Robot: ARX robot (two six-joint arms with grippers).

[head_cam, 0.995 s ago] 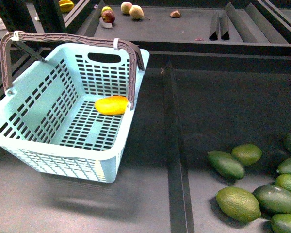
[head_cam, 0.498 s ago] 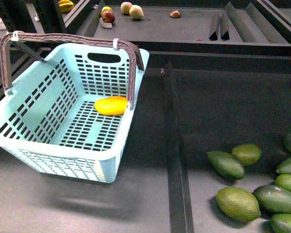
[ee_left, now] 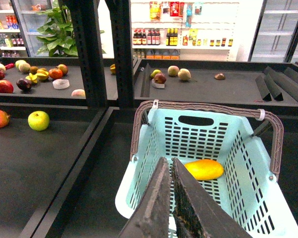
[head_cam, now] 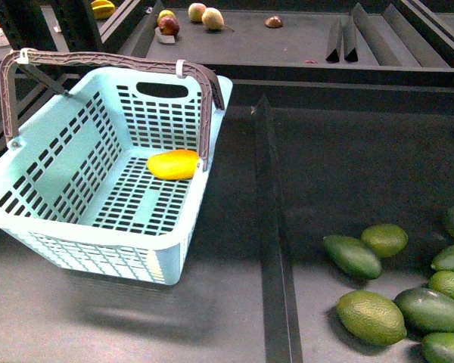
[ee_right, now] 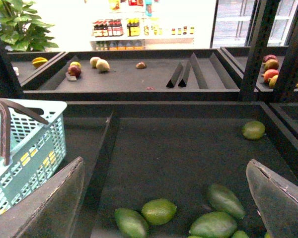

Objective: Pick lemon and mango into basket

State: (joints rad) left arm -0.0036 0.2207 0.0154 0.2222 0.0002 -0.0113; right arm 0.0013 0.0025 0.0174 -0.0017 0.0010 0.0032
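**Mango in, lemon still to find**

While the mango (head_cam: 174,164) lies on the basket (head_cam: 68,234) floor against the wall at about 2 o'clock, I see no lemon I can name for certain. My left gripper (ee_left: 171,198) has its jaws pressed together on nothing, above the basket; my right gripper (ee_right: 164,198) is spread wide and empty over the green fruits (ee_right: 159,210) (not my target). I'd locate the lemon first, then approach wide open.

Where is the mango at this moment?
In the front view the mango lies on the basket floor, against the right wall near the brown handle's foot.
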